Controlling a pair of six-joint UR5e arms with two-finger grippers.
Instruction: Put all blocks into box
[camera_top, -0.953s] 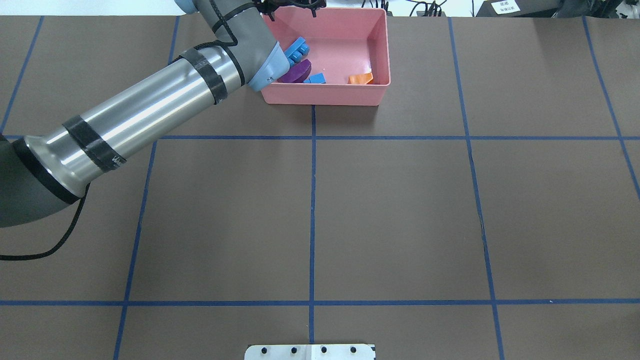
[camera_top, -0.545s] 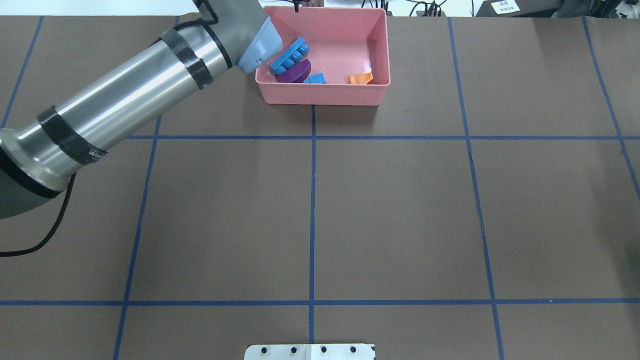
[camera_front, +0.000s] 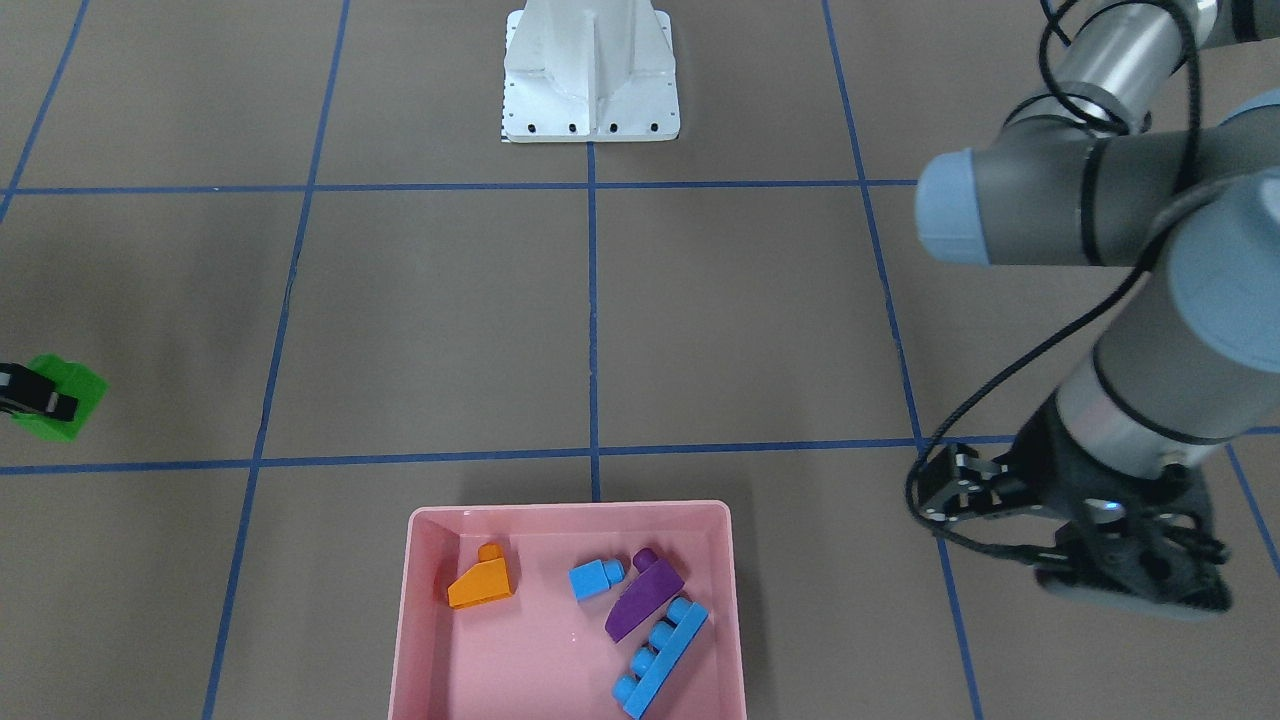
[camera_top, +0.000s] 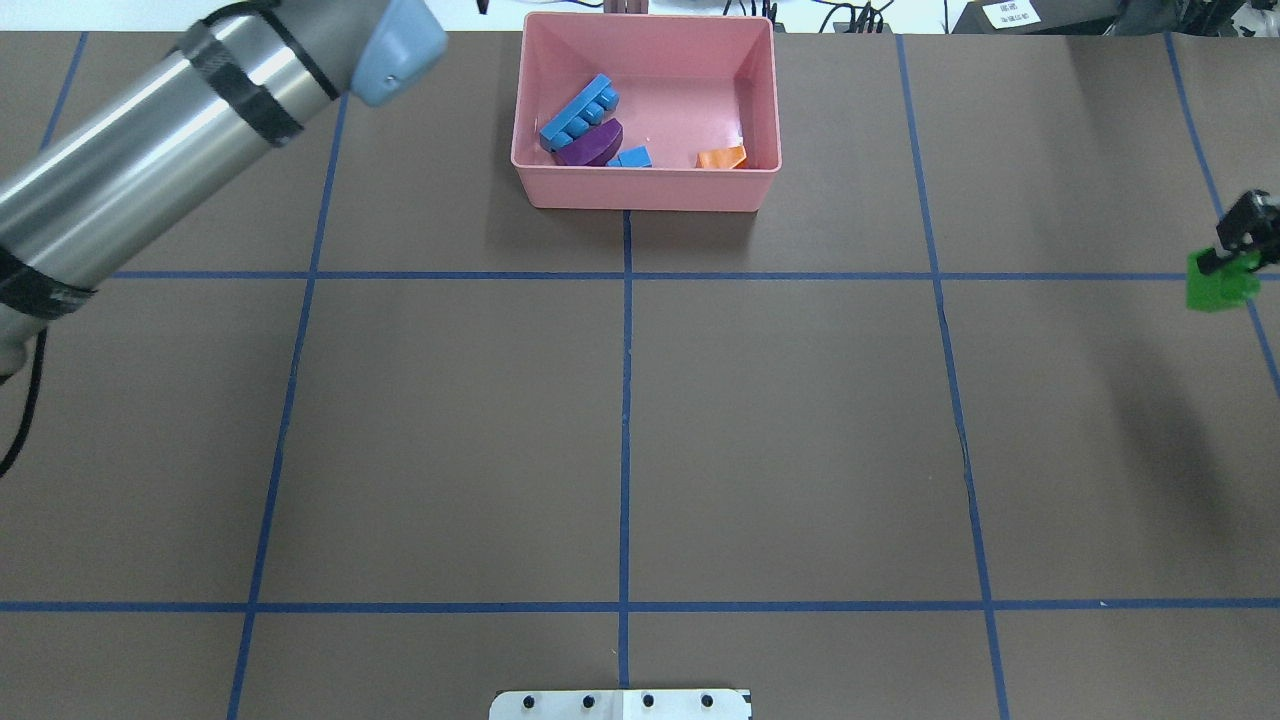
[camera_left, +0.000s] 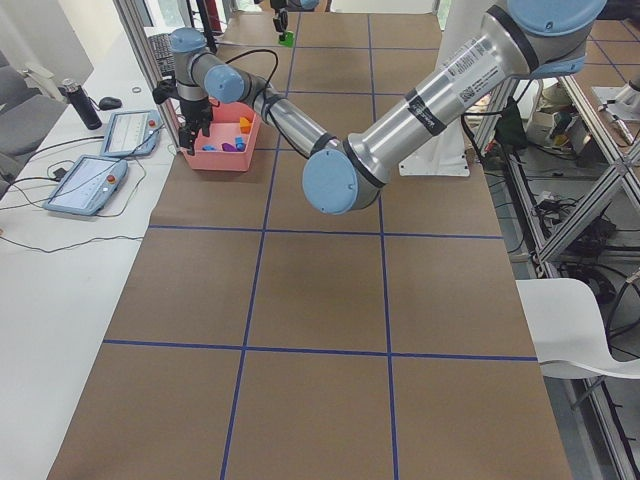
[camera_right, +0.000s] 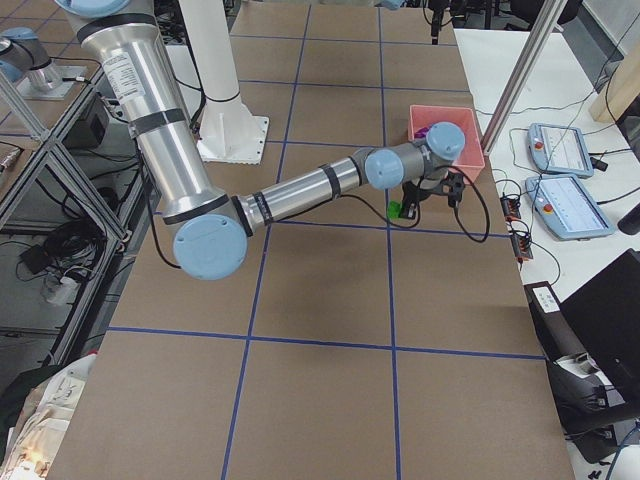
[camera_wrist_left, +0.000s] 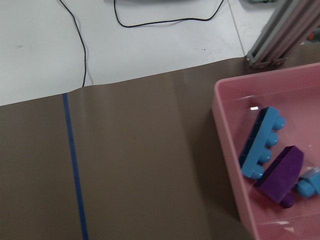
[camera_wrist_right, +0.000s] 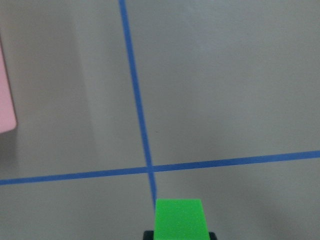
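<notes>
The left end effector, open and empty, has pulled away from the box. The right end effector has come into view, clenched on the green brick.

The pink box is smooth moulded plastic, glossy enough that its floor throws white glare. The long blue four-stud bar, purple sloped piece, small blue one-stud cube and orange wedge look like hard plastic too, more satin than shiny. The green two-stud brick reads pretty flat and matt. The table cover is dull brown, zero shine, with blue tape lines. The left arm is polished bare metal with black tape bands, plus matt grey joints. The robot base is white painted metal.
</notes>
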